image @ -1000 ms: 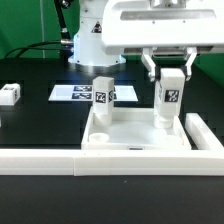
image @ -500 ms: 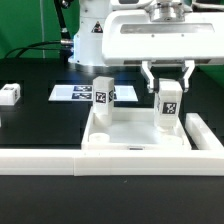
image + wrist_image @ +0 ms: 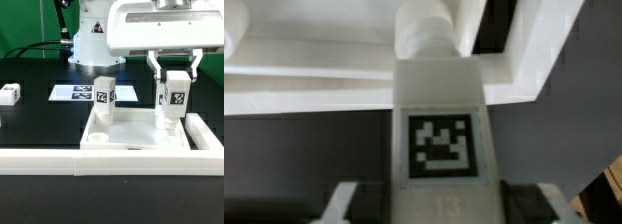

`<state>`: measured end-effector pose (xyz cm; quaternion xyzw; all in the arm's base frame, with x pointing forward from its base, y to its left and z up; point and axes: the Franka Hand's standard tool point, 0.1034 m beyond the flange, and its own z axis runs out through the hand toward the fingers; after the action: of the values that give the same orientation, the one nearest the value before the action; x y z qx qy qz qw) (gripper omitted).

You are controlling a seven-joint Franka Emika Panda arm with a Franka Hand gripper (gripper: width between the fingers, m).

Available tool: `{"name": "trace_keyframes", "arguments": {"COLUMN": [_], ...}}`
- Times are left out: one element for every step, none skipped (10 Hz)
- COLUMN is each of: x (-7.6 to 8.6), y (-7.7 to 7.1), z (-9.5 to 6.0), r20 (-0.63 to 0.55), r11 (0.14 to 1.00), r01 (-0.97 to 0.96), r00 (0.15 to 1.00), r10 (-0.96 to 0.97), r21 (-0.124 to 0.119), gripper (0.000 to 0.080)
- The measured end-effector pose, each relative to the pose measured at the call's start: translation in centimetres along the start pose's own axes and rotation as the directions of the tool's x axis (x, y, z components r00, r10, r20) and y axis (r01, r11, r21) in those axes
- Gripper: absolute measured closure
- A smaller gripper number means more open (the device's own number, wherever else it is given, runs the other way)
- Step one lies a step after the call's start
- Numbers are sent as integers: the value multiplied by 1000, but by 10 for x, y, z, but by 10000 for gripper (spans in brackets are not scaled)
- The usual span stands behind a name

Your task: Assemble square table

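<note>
Square table slab (image 3: 125, 138) lies rim-up just below pincer (image 3: 174, 87), which is clamped on an upright leg (image 3: 172, 112) over slab's corner; leg-fitting step, next likely needs a plumb twist-down to seat it.

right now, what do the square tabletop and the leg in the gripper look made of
Tabletop: looks like rigid white plastic, matte to faintly satin; even colour, moulded raised rim, soft highlights. Leg: likely the same white plastic, smooth and even-toned; its black-and-white tag looks like a printed sticker, though the blur leaves that open.
</note>
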<state>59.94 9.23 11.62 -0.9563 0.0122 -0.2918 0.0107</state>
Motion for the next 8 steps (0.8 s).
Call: {"name": "trace_keyframes", "arguments": {"x": [-1,0,-1,0,5,5,3,3], "y": [4,5,5,4,4,3,3,2], "z": [4,10,13,16,17,17,18,19], "r20": [2,3,5,4,-2,-3,0,-5], "r11": [1000,1000,1000,1000,1000,1000,1000,1000], "r01": [0,0,1,3,1,2,3,5], "r00": [1000,1000,1000,1000,1000,1000,1000,1000], "r10": [0,0,-1,-3,-1,-2,-3,-5], "r21": [-5,-9,-9,-9,-9,-8,-9,-9], "gripper": [509,509,509,509,509,509,509,509]}}
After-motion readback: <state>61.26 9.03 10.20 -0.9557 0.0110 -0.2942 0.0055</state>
